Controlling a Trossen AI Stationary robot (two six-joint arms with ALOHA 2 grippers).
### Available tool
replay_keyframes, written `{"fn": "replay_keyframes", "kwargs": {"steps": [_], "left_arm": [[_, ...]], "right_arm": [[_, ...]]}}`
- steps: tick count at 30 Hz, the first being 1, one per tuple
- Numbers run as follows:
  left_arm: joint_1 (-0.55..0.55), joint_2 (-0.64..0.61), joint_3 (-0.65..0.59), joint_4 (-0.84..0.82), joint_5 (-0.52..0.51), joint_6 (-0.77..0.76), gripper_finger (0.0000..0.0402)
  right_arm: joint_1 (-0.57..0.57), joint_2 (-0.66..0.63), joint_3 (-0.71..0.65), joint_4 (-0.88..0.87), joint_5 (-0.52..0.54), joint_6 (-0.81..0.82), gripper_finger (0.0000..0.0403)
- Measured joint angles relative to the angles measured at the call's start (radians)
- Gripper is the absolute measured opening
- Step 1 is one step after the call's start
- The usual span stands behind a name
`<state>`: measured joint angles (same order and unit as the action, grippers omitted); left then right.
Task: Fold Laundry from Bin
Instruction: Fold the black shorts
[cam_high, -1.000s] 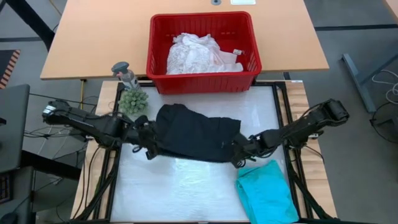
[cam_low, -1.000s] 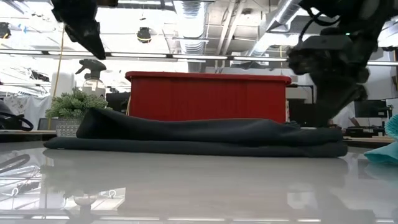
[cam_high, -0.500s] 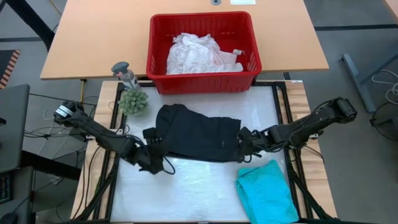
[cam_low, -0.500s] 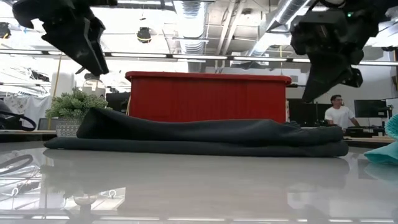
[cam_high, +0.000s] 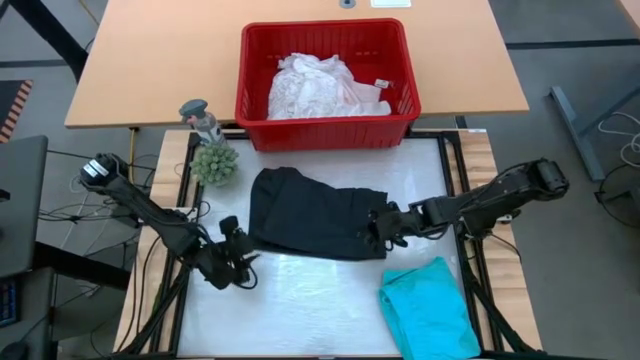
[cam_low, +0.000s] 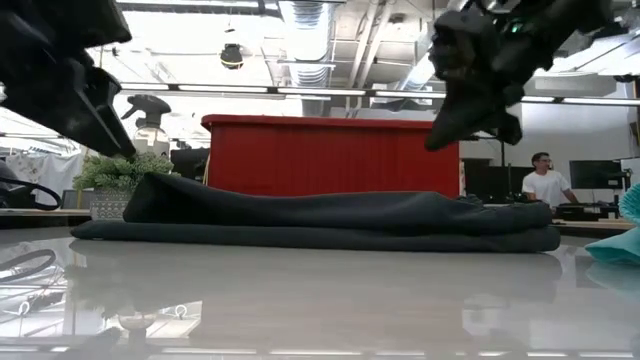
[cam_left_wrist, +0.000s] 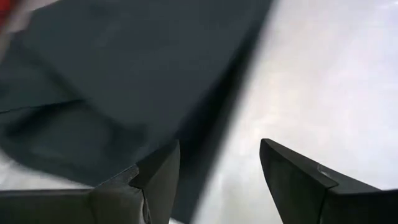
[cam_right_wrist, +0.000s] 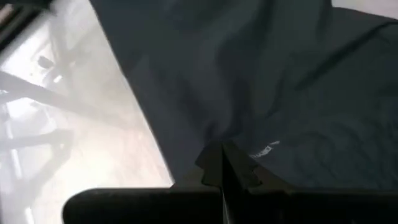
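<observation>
The black garment (cam_high: 315, 212) lies folded and flat on the white table top (cam_high: 300, 300); in the low view it is a low dark strip (cam_low: 320, 222). My left gripper (cam_high: 238, 252) stands open just off the garment's near left corner. In the left wrist view its fingers (cam_left_wrist: 163, 175) frame the garment's edge (cam_left_wrist: 186, 155) without touching it. My right gripper (cam_high: 373, 232) is shut and hovers over the garment's right end, clear above it in the low view (cam_low: 436, 142). The red bin (cam_high: 325, 125) at the far side holds white laundry (cam_high: 315, 88).
A folded teal garment (cam_high: 428, 310) lies at the near right corner. A small plant (cam_high: 213, 163) and a spray bottle (cam_high: 200, 118) stand at the far left. A wooden desk (cam_high: 150, 60) carries the bin. A person (cam_low: 545, 182) sits far behind the table.
My left gripper has drawn away from the black garment's left edge toward the near left and has sunk lower. My right gripper has risen off the garment's right end, tipped, and moved a little toward the left above it. The garment lies still.
</observation>
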<state>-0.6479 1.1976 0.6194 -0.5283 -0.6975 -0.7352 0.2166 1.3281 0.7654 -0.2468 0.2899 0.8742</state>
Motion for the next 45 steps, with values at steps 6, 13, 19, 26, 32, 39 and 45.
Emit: {"fn": "replay_keyframes", "kwargs": {"steps": [6,13,19,26,32,39,45], "left_arm": [[0.0,0.066,-0.002,-0.025,-0.097,-0.047,0.0213],[0.012,0.226,-0.001,0.031,-0.09,-0.07,0.0213],[0.044,0.317,-0.001,0.026,-0.074,-0.125,0.0213],[0.08,0.308,0.027,0.02,-0.067,-0.1,0.0204],[0.119,0.292,0.063,-0.022,-0.028,-0.074,0.0116],[0.137,0.285,0.218,-0.172,-0.02,0.138,0.0008],[0.158,0.285,0.418,-0.365,0.042,0.363,0.0002]], "right_arm": [[-0.033,0.075,0.0,0.111,-0.075,-0.041,0.0018],[-0.05,0.15,0.0,0.13,-0.104,-0.04,0.0018],[-0.037,0.184,0.0,0.13,-0.145,-0.037,0.0018],[-0.034,0.183,0.0,0.079,-0.145,-0.036,0.0018],[-0.034,0.183,0.0,-0.008,-0.146,-0.029,0.0018],[-0.034,0.214,-0.001,-0.036,-0.178,-0.026,0.0017],[-0.033,0.284,0.003,0.008,-0.213,-0.027,0.0017]]}}
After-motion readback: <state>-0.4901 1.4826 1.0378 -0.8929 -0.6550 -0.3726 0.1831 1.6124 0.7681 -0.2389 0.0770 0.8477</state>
